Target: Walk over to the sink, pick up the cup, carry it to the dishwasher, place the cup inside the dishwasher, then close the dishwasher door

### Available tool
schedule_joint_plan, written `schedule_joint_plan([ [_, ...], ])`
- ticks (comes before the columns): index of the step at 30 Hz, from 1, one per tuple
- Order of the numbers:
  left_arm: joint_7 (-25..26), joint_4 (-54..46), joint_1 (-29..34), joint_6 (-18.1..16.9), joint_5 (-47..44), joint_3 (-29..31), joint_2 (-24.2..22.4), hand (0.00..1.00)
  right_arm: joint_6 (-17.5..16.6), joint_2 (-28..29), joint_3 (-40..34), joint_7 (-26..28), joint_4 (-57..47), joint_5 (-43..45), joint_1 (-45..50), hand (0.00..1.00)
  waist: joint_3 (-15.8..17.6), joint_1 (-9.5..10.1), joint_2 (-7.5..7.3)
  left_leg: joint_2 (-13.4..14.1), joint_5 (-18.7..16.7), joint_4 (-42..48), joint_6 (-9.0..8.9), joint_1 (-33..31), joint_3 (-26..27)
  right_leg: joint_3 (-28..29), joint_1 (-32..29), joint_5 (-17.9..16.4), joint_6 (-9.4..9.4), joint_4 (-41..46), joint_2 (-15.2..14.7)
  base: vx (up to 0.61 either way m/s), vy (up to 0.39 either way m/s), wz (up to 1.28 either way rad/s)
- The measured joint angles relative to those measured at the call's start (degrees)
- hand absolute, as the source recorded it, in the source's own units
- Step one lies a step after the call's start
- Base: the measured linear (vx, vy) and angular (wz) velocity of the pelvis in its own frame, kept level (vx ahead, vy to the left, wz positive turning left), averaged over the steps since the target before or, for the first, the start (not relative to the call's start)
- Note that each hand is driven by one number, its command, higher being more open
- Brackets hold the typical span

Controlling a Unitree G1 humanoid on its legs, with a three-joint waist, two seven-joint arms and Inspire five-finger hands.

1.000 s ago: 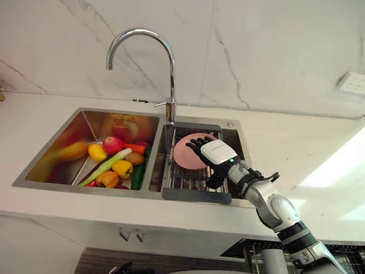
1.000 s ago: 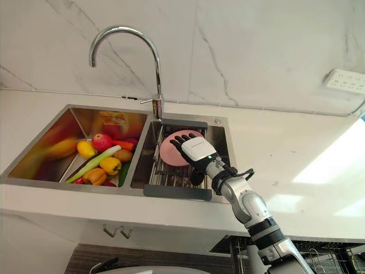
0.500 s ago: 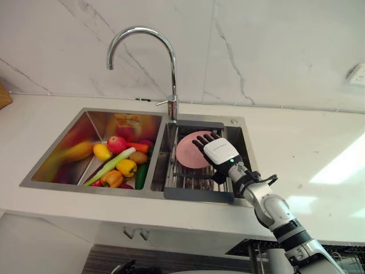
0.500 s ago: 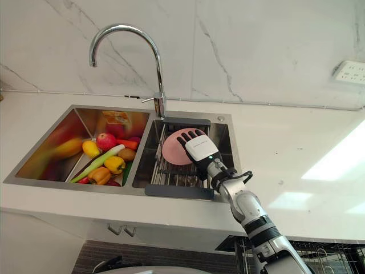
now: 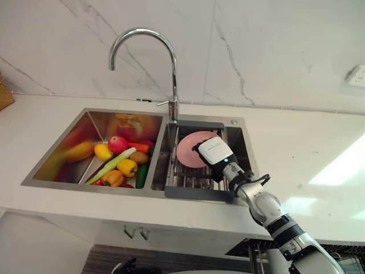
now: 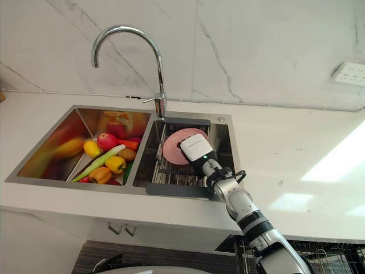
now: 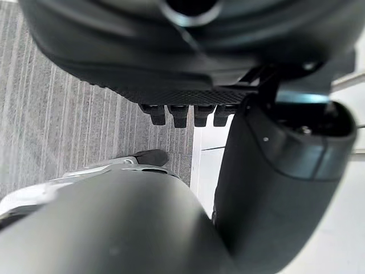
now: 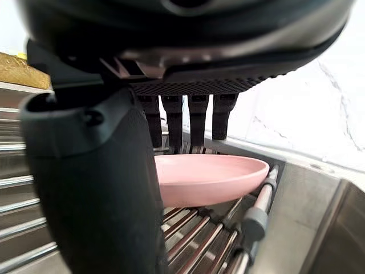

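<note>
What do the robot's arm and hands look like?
The right arm is silver-grey and rounded, with black rings at its joints. The right hand is dark, with a white plate on its back. The left hand is dark too, with a fat, smooth thumb and a bumpy textured edge on its palm.

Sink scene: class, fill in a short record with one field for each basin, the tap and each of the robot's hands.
Sink: two basins
Left basin: fruit and vegetables
Right basin: wire rack carrying a pink dish
Faucet: behind the divider between the basins
Right hand: open, over the dish, which lies between thumb and fingers; contact unclear
Left hand: open, holding nothing
</note>
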Motion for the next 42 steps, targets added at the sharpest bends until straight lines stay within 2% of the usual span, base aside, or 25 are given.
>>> schedule_joint_plan([
  [6, 0.04, -1.69, -0.09, -0.28, 0.2, -0.89, -0.03, 1.0, 3.79, 0.49, 0.16, -6.71, 5.93, -2.57, -3.32, 0.0, 0.6, 1.98, -0.05, -0.35, 0.16, 0.01, 0.23, -0.47, -0.36, -1.33, 0.02, 0.02, 0.01, 0.03, -0.45, 0.0, -0.007, 0.07],
  [9, 0.4, -1.76, 0.15, -0.71, 0.56, -0.87, -0.02, 1.0, 4.25, 0.59, 0.24, -8.3, 6.5, -2.4, -3.4, 0.0, 0.68, 1.48, -0.07, -0.65, 0.18, 0.01, 0.26, -0.58, -0.45, -1.63, 0.0, 0.11, 0.18, 0.03, -0.76, 0.01, -0.001, 0.02],
  [14, 1.13, -1.79, 0.37, -1.38, 0.93, -0.89, -0.12, 1.0, 4.92, 0.55, 0.17, -8.28, 6.5, 0.36, -3.41, 0.0, 0.81, 1.38, 0.13, -0.69, 0.29, 0.0, 0.39, -0.67, -0.6, -1.91, 0.01, 0.09, 0.31, 0.03, -0.81, -0.03, -0.005, 0.02],
  [19, 1.44, -1.95, 0.68, -2.62, 0.94, -0.8, -0.32, 1.0, 5.28, 0.48, -1.63, -8.32, 5.61, 7.2, -3.39, 0.0, 1.26, 1.28, 0.46, -0.82, 0.31, 0.0, 0.42, -0.84, -0.85, -2.24, 0.01, -0.05, 0.53, 0.03, -0.93, -0.02, -0.003, 0.02],
  [23, 2.16, -2.18, 0.67, -3.58, 0.96, -0.6, -0.38, 1.0, 4.79, -0.31, -2.58, -9.37, -0.08, 11.37, -2.68, 0.0, 2.61, 0.5, 0.53, -0.84, 0.32, 0.0, 0.44, -0.88, -0.87, -2.24, 0.0, 0.11, 0.5, 0.03, -0.97, 0.0, 0.0, 0.0],
  [28, 2.5, -2.22, 0.68, -4.35, 0.97, -0.59, -0.53, 1.0, 4.48, -0.79, -8.63, -14.27, -12.21, 16.76, -0.89, 0.0, 2.67, 0.6, 0.55, -0.8, 0.27, 0.03, 0.39, -1.03, -0.86, -2.4, -0.14, 0.16, 0.48, 0.05, -0.96, 0.0, 0.0, 0.0],
  [33, 4.1, -1.99, 1.25, -5.67, 0.96, -0.6, -0.71, 1.0, 5.42, -1.32, -17.97, -23.13, -23.63, 23.7, -0.03, 0.0, 2.58, 0.52, 0.48, -0.42, 0.28, 0.03, 0.39, -0.62, -0.49, -2.09, -0.12, 0.23, 0.38, 0.42, -0.67, -0.01, -0.007, -0.03],
  [38, 5.07, -1.37, 2.16, -6.72, 0.96, -0.62, -0.78, 1.0, 5.63, -1.63, -23.22, -31.34, -28.69, 26.59, 1.43, 0.0, 1.87, -0.28, 0.42, -0.17, 0.25, 0.0, 0.37, -0.05, 0.05, -1.13, -0.15, 0.38, 0.14, 0.64, -0.56, -0.01, -0.001, -0.09],
  [42, 5.73, -1.34, 2.57, -7.04, 0.95, -0.69, -0.77, 1.0, 5.54, -1.64, -26.34, -34.71, -32.01, 30.49, 2.06, 0.0, 1.69, -0.75, 0.31, 0.05, 0.18, -0.01, 0.16, 0.06, 0.11, -1.07, -0.16, 0.39, 0.01, 0.73, -0.33, -0.06, -0.007, -0.02],
])
